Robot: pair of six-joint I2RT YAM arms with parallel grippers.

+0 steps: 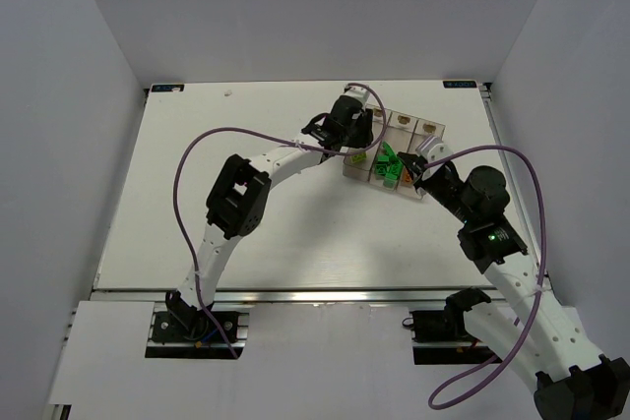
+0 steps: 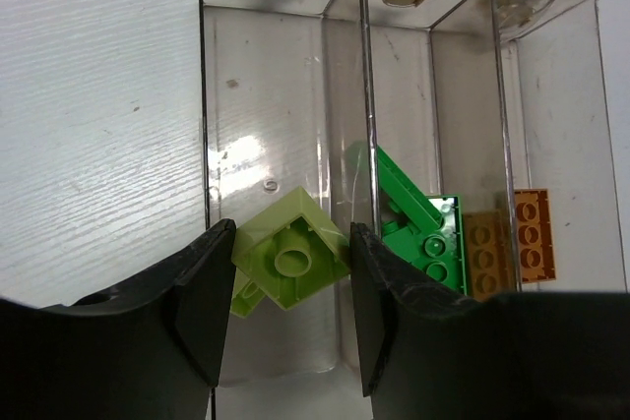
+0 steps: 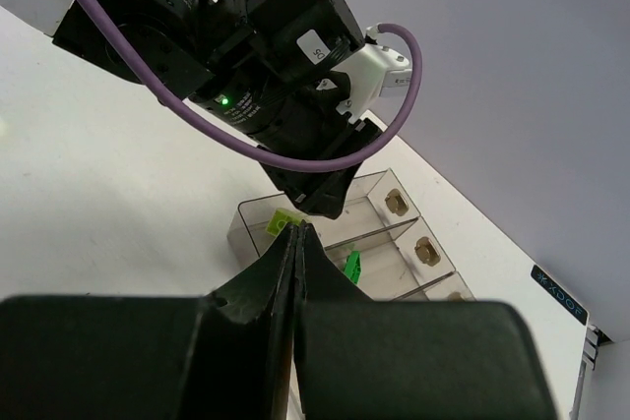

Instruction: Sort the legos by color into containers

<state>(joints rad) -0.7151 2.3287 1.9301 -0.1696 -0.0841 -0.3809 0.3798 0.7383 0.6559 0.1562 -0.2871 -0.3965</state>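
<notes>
Yellow-green lego (image 2: 293, 263) is pinched between the left gripper's (image 2: 291, 241) fingers (image 2: 197, 312). They are partly open and touch it on both sides. It is at the near end of the left bin (image 2: 266, 95); I cannot tell if it touches the floor. A second yellow-green lego (image 2: 246, 294) peeks out just under it. Dark green legos (image 2: 418, 228) are in the middle bin (image 2: 399, 76), and orange legos (image 2: 532, 233) lie to their right. The right gripper (image 3: 297, 235) is near the bins, its fingers (image 3: 256, 287) pressed flat together with nothing between them.
</notes>
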